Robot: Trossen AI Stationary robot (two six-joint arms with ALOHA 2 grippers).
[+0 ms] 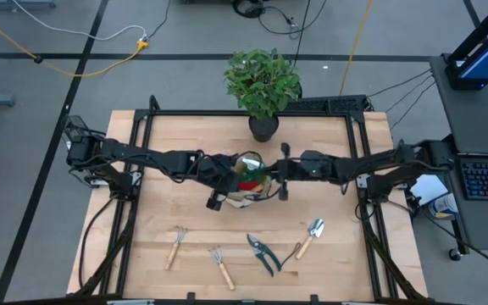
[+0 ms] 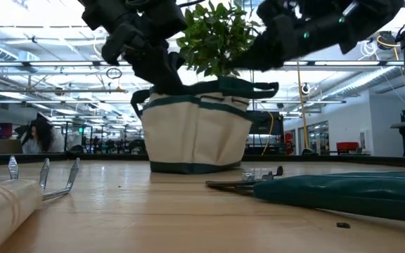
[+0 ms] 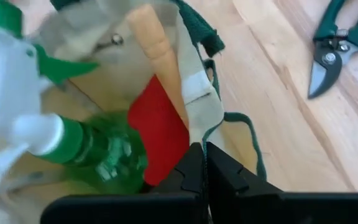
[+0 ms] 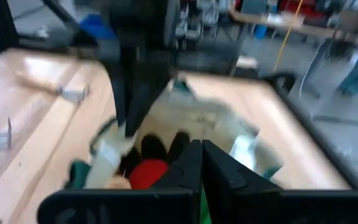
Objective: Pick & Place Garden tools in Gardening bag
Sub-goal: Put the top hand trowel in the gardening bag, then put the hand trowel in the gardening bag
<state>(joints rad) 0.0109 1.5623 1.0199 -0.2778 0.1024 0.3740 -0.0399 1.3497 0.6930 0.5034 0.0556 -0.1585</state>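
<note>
The gardening bag [image 1: 241, 198] [image 2: 197, 133] stands upright on its base at the table's middle. In it lie a green spray bottle [image 3: 98, 152] with a white head, a red glove [image 3: 157, 130] and a wooden handle [image 3: 157, 43]. My left gripper [image 1: 232, 180] [image 3: 205, 158] is shut at the bag's left rim. My right gripper [image 1: 266, 175] [image 4: 201, 155] is shut above the bag's right rim, pointing nearly level over the opening. Two forked tools [image 1: 176, 246] [image 1: 222, 267], pruners [image 1: 263, 254] and a trowel [image 1: 309, 237] lie flat near the front edge. My left gripper pinches the bag's beige wall just below its green-trimmed rim [image 3: 199, 127] between its two fingers, coming slanting down from the table's left. The bag stays upright with its base on the table. Whether my right gripper touches the bag, I cannot tell.
A potted leafy plant [image 1: 263, 85] stands at the far edge, just behind the bag. The pruners [image 2: 329, 193] and a fork's tines [image 2: 48, 176] lie close to the low camera. Bare wood [image 1: 337, 169] lies to the right of the bag.
</note>
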